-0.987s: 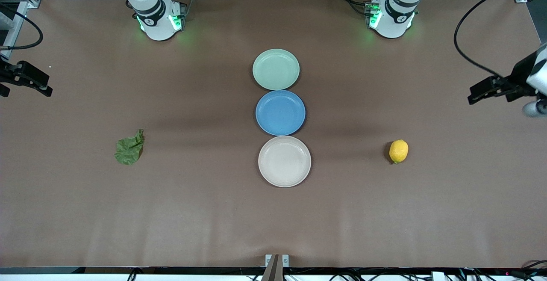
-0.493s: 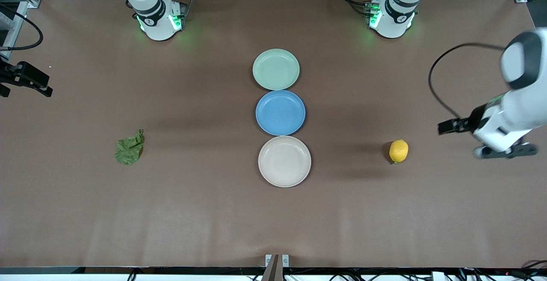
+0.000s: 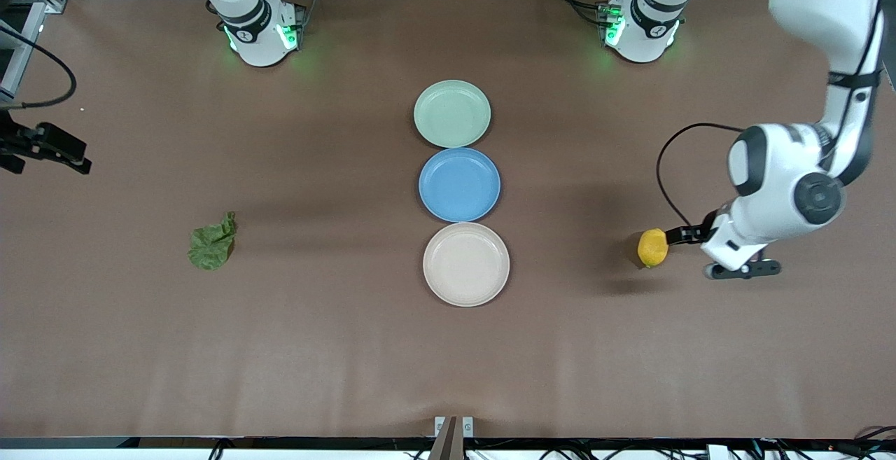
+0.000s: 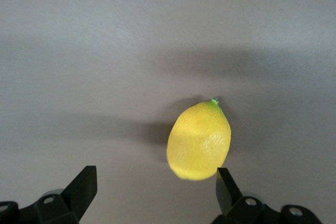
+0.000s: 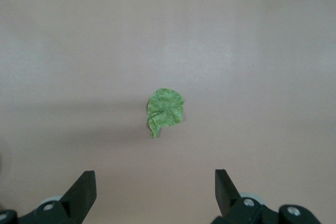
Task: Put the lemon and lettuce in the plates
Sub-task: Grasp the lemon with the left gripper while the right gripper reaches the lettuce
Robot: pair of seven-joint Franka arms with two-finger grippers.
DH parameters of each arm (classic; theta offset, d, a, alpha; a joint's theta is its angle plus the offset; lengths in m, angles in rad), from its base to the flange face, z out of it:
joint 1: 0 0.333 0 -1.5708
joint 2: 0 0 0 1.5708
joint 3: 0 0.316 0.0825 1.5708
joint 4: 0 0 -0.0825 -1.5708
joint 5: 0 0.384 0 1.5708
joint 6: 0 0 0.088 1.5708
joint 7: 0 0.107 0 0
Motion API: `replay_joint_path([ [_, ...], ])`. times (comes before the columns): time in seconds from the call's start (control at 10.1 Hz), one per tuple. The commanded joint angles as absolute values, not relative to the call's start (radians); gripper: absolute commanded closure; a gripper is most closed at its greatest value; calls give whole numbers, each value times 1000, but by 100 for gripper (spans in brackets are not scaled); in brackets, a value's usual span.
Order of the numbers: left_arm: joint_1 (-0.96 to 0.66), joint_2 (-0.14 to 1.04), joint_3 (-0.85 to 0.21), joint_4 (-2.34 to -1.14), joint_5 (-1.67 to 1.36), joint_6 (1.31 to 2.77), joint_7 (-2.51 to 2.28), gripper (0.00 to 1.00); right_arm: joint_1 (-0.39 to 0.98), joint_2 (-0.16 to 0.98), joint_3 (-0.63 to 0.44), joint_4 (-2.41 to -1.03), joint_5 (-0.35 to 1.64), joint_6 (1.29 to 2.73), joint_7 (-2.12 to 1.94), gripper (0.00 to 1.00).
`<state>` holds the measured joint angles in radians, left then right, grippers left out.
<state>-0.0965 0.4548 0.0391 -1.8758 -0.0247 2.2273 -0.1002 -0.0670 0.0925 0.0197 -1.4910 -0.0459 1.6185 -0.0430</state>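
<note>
From the front, the small oval yellow lemon [image 3: 652, 247] lies on the brown table [image 3: 336, 348] toward the left arm's end, the wrinkly dark green lettuce leaf [image 3: 212, 244] toward the right arm's end, and the round pale green plate [image 3: 452, 113] and beige plate [image 3: 466, 264] flank a blue plate [image 3: 459, 184] (all bare). The left wrist view shows the left gripper [image 4: 156, 188] spread wide just above the lemon, gripping nothing. The right wrist view shows the right gripper [image 5: 155, 190] equally wide, high over the lettuce leaf.
</note>
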Motion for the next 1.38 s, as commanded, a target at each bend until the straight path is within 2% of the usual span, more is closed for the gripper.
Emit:
replay_joint_path([
  [0.0,-112,483,31,-1873,-44,2256,-124,0,-100,81,23,-1596,3,1719,-57,0],
  [0.3,-115,529,23,-1875,-100,2313,-124,0,-121,87,20,-1777,41,1927,-66,0],
  [0.59,-117,555,17,-1885,-100,2329,-123,0,-130,161,18,-1886,41,2077,-66,0],
  [0.69,-117,557,17,-1888,-100,2329,-121,21,-132,182,18,-1929,41,2154,-66,0],
  [0.79,-117,555,17,-1893,-100,2329,-121,63,-133,207,18,-1984,41,2252,-66,0],
  [0.89,-115,555,17,-1893,-100,2329,-121,96,-138,240,18,-2031,41,2354,-64,0],
  [0.99,-112,554,17,-1891,-100,2329,-123,100,-138,285,18,-2049,41,2412,-64,0],
  [1.28,-133,487,-33,-1868,-94,2322,-164,100,-135,414,18,-2051,38,2508,-64,0],
])
